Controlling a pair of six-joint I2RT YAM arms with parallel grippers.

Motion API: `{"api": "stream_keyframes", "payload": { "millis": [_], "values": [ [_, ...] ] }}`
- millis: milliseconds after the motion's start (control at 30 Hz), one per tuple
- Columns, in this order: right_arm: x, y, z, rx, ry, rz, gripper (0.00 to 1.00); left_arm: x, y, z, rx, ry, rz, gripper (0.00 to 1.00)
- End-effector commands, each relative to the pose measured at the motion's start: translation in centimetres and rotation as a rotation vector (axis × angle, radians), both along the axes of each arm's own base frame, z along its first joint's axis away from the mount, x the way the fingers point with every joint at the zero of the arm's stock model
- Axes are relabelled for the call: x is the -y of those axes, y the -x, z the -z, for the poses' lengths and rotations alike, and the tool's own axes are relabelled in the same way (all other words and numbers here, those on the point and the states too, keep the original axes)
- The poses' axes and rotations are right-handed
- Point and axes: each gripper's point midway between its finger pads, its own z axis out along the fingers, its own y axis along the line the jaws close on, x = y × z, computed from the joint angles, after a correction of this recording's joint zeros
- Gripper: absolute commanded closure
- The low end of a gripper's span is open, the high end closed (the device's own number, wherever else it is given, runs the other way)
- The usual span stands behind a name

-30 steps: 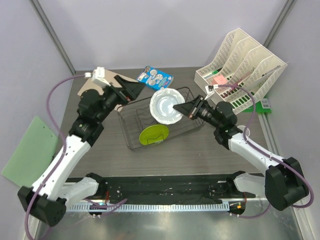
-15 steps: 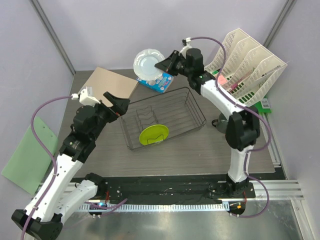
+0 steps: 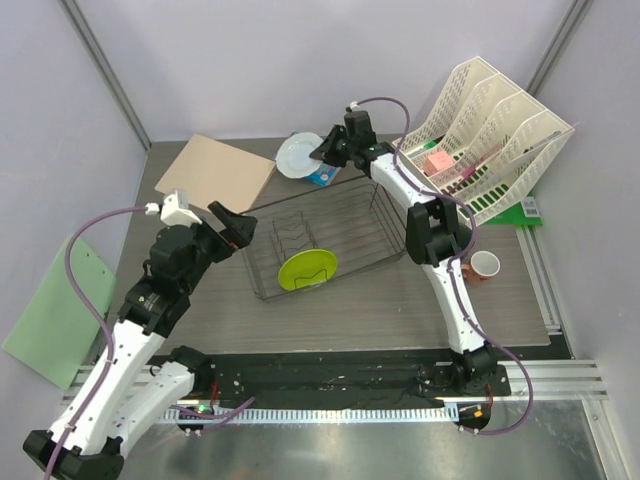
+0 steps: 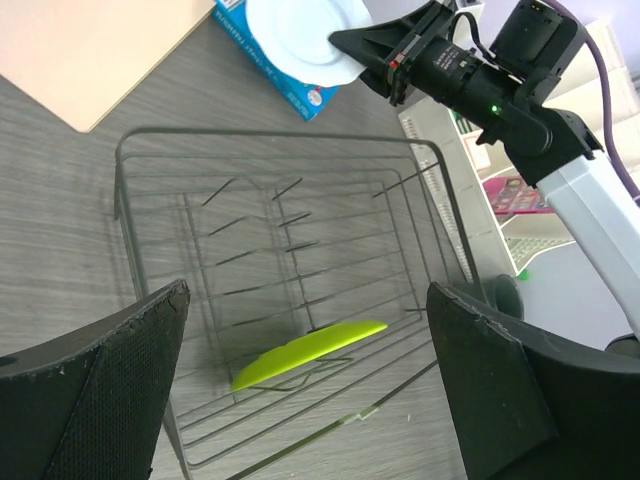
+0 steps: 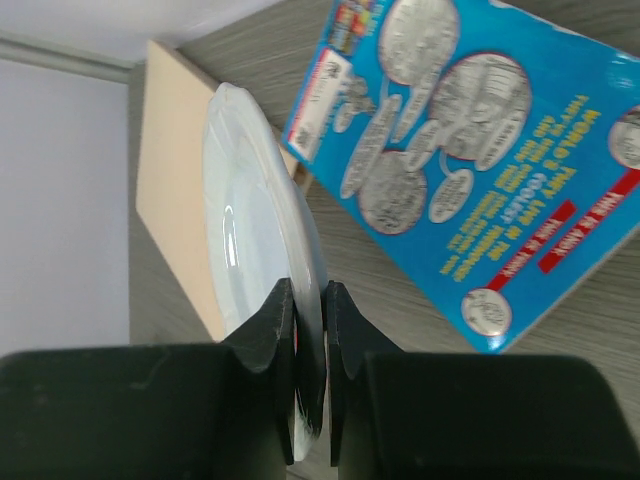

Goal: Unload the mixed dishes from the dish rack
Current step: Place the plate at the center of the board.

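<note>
**Status.** The white plate (image 3: 298, 155) is pinched at its rim by the right gripper (image 3: 320, 157). In the right wrist view the fingers (image 5: 265, 335) are seen closed on the rim, one on each face. The plate is held outside the rack (image 3: 355, 225), past its far side, over the blue packet (image 3: 322, 176) and near the tan board (image 3: 215, 170). Whether it touches either cannot be told.

The left gripper (image 3: 233, 228) is spread wide and holds nothing. It hovers at the left end of the rack. The green plate (image 3: 307, 268) is seen leaning on the prongs in the near part of the rack. A pink cup (image 3: 484, 266) stands on the table, well to the right of the rack.

**Handling, white plate.** The plate is judged rigid, glossy and breakable. Little contact area is given by a rim pinch, so slip or rotation between the fingers is to be expected under quick wrist motion. The plate should be laid flat and supported before release. The packet is judged a soft, uneven seat, so bare table is preferred.

**Handling, green plate.** This plate is judged light and stiff. It is best taken at its raised upper rim, clear of the prongs, and drawn straight up out of the wires before any sideways travel.
</note>
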Motion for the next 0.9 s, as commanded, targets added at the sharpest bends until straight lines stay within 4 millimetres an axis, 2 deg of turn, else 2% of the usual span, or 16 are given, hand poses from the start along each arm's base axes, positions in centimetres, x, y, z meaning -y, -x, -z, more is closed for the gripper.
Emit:
{"api": "stream_keyframes", "payload": {
  "millis": [0,267,433,633,700,767,800,867],
  "values": [
    [1.7,-2.7,-7.0,0.123,-0.112,0.073,0.99,-0.2,0.0,1.1,-0.017,-0.027,0.000,0.00],
    [3.9,-4.5,-4.5,0.090,-0.098,0.102,0.99,0.8,-1.2,2.5,-0.057,-0.014,0.011,0.00],
    [4.4,-5.0,-2.2,0.052,-0.101,0.094,0.99,1.0,-1.9,3.3,-0.082,-0.028,0.012,0.00],
    [4.1,-5.1,-1.5,0.057,-0.090,0.084,0.99,1.3,-2.4,4.1,-0.106,-0.043,0.015,0.00],
    [4.2,-5.1,-1.2,0.048,-0.094,0.082,0.97,1.2,-2.3,4.5,-0.115,-0.051,0.013,0.00],
    [4.1,-5.0,-1.1,0.042,-0.096,0.073,0.91,0.9,-2.3,4.8,-0.120,-0.064,0.003,0.00],
    [4.1,-5.0,-0.8,0.034,-0.092,0.072,0.85,0.9,-2.3,4.9,-0.124,-0.066,0.002,0.00],
    [4.2,-4.9,-0.5,0.031,-0.087,0.070,0.81,0.9,-2.3,5.1,-0.127,-0.067,0.002,0.00]
  ]
}}
